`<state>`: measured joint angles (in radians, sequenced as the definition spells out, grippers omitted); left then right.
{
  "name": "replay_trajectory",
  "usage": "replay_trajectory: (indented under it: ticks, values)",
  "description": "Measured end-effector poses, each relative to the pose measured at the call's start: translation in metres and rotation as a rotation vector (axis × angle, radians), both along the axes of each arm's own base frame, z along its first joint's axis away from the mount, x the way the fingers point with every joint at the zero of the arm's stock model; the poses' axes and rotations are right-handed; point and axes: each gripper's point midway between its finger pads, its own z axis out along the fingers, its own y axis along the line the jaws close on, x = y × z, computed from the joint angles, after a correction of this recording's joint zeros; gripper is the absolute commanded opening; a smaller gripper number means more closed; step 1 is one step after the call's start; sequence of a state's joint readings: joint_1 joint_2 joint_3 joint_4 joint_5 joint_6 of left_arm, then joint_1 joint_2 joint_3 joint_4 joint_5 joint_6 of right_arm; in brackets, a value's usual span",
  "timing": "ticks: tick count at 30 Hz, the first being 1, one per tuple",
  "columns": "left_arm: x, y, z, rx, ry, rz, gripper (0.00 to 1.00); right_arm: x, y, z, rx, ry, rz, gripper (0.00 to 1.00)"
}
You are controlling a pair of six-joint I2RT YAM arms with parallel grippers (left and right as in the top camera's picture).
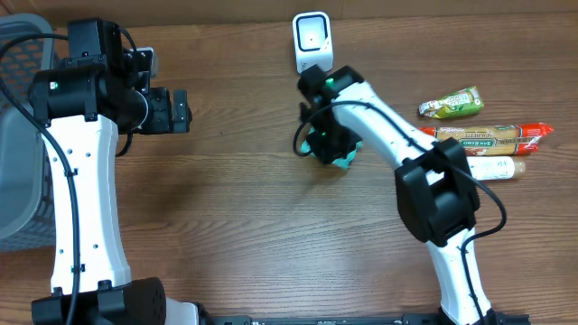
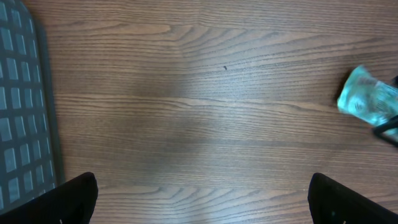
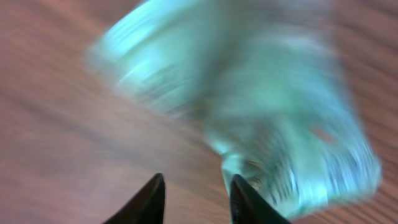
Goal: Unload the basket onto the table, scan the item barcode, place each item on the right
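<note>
On the worktop (image 1: 244, 235), just in front of the white scanner (image 1: 312, 36): a teal packet (image 1: 347, 159), partly under the right fingers (image 1: 332, 143). Blurred from the right wrist, so no reading any print or finding the barcode. Narrow gap at those fingers, with bare wood visible through it and nothing clamped; packet just past the tips, contact impossible to tell. Left fingers (image 1: 181, 109) spread wide, holding nothing, off near the grey basket (image 1: 18, 135). Judging by the crumpled, glossy look: light, soft, probably slippery film, easy to crush or to skid across the wood. Best pinched gently at a flat sealed edge, keeping the printed face free to turn toward the scanner.
</note>
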<state>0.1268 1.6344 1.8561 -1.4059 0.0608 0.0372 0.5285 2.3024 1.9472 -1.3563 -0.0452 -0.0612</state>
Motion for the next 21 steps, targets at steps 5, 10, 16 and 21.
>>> replay_trajectory:
  ticks: [5, 10, 16, 21]
  values:
    - [0.000, 0.000, 0.000, 0.000, 0.000, 0.000, 1.00, 0.018, -0.036, 0.000, -0.035, -0.009, -0.098, 0.17]
    - [0.000, 0.000, 0.000, 0.000, 0.000, 0.000, 0.99, 0.032, -0.035, 0.009, 0.060, -0.017, -0.137, 0.41]
    - [0.000, 0.000, 0.000, 0.000, 0.000, 0.000, 1.00, 0.059, -0.028, 0.036, 0.174, -0.102, -0.143, 0.68]
    - [0.000, 0.000, 0.000, 0.000, 0.000, 0.000, 0.99, 0.074, -0.050, 0.042, 0.199, -0.130, -0.167, 0.66]
